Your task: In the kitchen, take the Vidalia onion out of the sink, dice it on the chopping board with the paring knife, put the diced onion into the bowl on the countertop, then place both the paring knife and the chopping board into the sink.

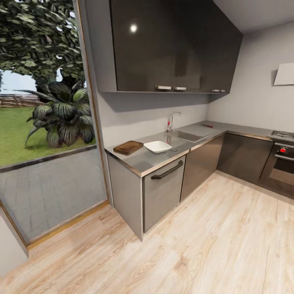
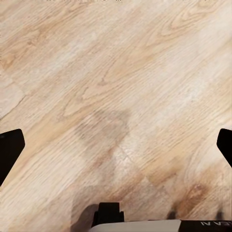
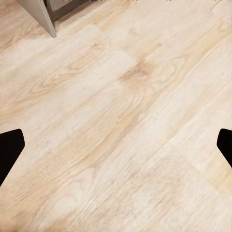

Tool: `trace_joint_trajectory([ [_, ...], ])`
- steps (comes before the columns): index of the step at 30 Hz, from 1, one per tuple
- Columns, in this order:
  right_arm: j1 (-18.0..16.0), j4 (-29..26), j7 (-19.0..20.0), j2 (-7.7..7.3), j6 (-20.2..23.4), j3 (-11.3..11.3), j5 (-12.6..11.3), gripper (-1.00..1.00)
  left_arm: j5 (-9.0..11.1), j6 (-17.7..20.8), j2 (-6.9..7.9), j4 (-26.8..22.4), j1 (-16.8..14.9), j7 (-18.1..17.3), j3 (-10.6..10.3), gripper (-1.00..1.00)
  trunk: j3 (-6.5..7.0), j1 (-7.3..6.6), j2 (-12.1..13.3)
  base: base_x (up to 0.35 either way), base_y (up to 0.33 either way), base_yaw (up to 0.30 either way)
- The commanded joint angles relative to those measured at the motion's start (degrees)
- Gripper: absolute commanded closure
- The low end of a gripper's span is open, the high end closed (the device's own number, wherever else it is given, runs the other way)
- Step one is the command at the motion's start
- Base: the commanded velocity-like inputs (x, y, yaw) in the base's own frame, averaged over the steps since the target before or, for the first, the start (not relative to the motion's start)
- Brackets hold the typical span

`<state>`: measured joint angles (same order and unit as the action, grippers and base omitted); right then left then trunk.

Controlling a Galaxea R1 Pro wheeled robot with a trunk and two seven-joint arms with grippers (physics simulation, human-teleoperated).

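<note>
Well beyond both grippers, which point down at bare wooden floor [image 2: 116, 96], the countertop [image 1: 163, 157] carries the sink [image 1: 188, 135], then the chopping board [image 1: 128, 147] with the white bowl [image 1: 157, 146] just beside it. Left gripper [image 2: 116, 150] and right gripper [image 3: 116, 150] both stand spread wide, holding nothing. Any onion in the sink is hidden; likely small, firm and prone to roll, so pinch across its middle.

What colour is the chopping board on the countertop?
Dark brown wood, best seen in the head view: the chopping board beside the white bowl.

Sink [image 1: 190, 134] basin's inside hidden; stove [image 1: 283, 135] edge-cropped
</note>
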<state>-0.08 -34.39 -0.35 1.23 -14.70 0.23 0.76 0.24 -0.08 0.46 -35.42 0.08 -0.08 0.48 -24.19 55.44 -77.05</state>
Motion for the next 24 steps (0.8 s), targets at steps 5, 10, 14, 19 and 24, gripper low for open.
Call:
trace_joint_trajectory([
  [5,0.0,0.2,0.0,0.0,-0.1,0.0,0.0,-1.0,0.0,0.0,-0.02,-0.1,0.0,0.0,0.0,-1.0,0.86,-1.1,2.0,0.0,0.0,0.0],
  [10,0.0,0.5,0.0,0.0,-0.2,-0.1,0.0,-1.0,0.0,0.0,-0.02,-0.1,0.0,0.0,0.0,-1.0,1.75,-2.2,4.0,0.0,0.0,0.0],
  [14,0.0,0.5,-0.1,0.0,-0.2,-0.2,0.0,-1.0,0.0,0.0,-0.02,-0.2,0.0,0.0,0.0,-1.0,2.47,-3.08,5.6,0.0,0.0,0.0],
  [19,0.0,0.6,-0.2,0.0,-0.2,-0.3,0.0,-1.0,0.0,0.0,-0.02,0.0,0.0,0.0,0.0,-1.0,3.37,-4.18,7.6,0.0,0.0,0.065],
  [24,0.0,0.6,-0.2,0.0,-0.2,-0.3,0.0,-1.0,0.0,0.0,-0.02,-0.1,0.0,0.1,0.0,-1.0,4.27,-5.28,9.6,0.0,0.0,0.139],
])
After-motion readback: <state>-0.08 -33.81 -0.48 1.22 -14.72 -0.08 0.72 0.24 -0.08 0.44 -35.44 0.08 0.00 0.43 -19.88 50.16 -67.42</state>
